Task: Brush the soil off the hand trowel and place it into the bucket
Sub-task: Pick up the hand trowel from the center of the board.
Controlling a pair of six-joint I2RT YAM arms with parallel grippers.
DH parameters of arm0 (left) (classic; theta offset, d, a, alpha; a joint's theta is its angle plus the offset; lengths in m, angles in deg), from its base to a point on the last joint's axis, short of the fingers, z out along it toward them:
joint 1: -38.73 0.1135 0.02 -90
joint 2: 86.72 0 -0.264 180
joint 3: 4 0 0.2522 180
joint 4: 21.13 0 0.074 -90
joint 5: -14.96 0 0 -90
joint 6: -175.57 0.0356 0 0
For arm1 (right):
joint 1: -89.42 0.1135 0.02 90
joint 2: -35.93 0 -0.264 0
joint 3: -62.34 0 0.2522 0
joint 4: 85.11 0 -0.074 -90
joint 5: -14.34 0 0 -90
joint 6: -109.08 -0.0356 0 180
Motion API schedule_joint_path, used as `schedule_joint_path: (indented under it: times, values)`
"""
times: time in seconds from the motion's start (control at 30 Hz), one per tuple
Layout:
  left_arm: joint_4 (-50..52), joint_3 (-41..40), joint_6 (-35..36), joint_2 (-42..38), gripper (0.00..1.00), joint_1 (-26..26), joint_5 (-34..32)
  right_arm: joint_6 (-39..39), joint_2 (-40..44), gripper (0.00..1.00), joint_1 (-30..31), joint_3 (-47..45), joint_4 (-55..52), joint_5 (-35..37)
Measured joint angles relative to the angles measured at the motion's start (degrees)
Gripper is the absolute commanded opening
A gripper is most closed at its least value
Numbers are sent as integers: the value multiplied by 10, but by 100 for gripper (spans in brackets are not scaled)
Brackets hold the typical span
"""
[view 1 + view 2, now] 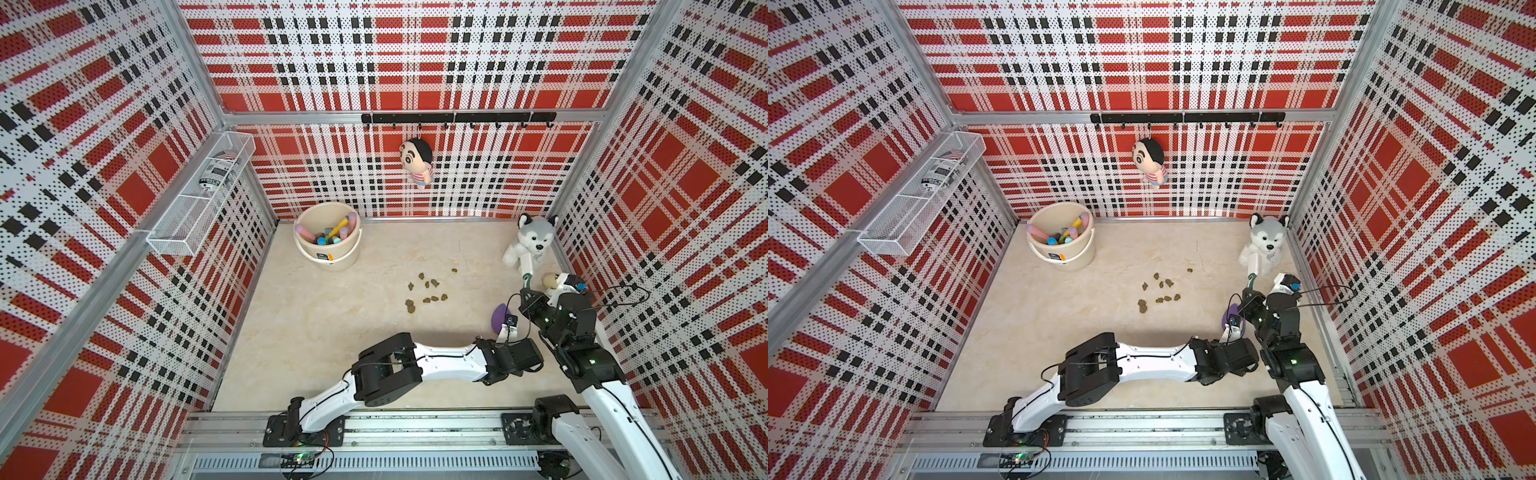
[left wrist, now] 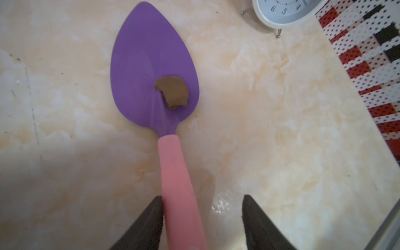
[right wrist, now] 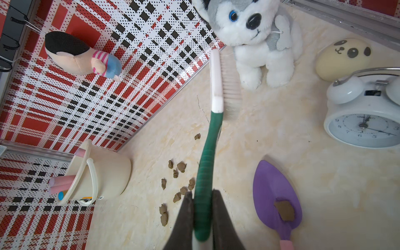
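hand trowel (image 2: 151, 60): purple blade, pink handle, one soil lump (image 2: 172, 91).
we see left jaws parted, right jaws gripping brush (image 3: 207, 151).

- The tabletop (image 1: 311, 340) is a pale beige slab with a marbled pattern.
- The bucket (image 1: 348, 254), cream and upright, stands on it in a far corner, close to the back wall (image 1: 415, 187).
- The soil (image 1: 410, 306) lies as about a dozen small olive-brown lumps, loosely scattered, well apart from the bucket and out toward the middle of the slab.
- A grey-and-white husky plush (image 1: 532, 241) sits by the same back wall as the bucket, in the opposite far corner.
- A cream panda-faced egg toy (image 1: 550, 281) and a white alarm clock (image 3: 363, 121) rest beyond the soil from the bucket.
- The hand trowel (image 2: 151, 54), with a purple blade and a pink handle, lies farther from the bucket than the soil does.
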Motion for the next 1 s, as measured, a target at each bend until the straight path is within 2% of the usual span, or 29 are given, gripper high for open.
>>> schedule_joint_path:
  times: [0.13, 0.63, 0.73, 0.97, 1.0]
  values:
    - [23, 7, 4, 6, 60, -4, -7, 0, -2, 0, 0, 0, 0, 0]
    - [56, 7, 5, 7, 35, -5, -19, -1, -2, 0, 0, 0, 0, 0]
    - [58, 4, 4, 7, 28, -5, -20, -1, -2, 0, 0, 0, 0, 0]
    - [56, -22, 5, -10, 0, 0, -19, -1, -2, 0, 0, 0, -2, 0]
    - [58, -31, 7, -17, 0, 1, -18, -1, -2, 0, 0, 0, -2, 0]
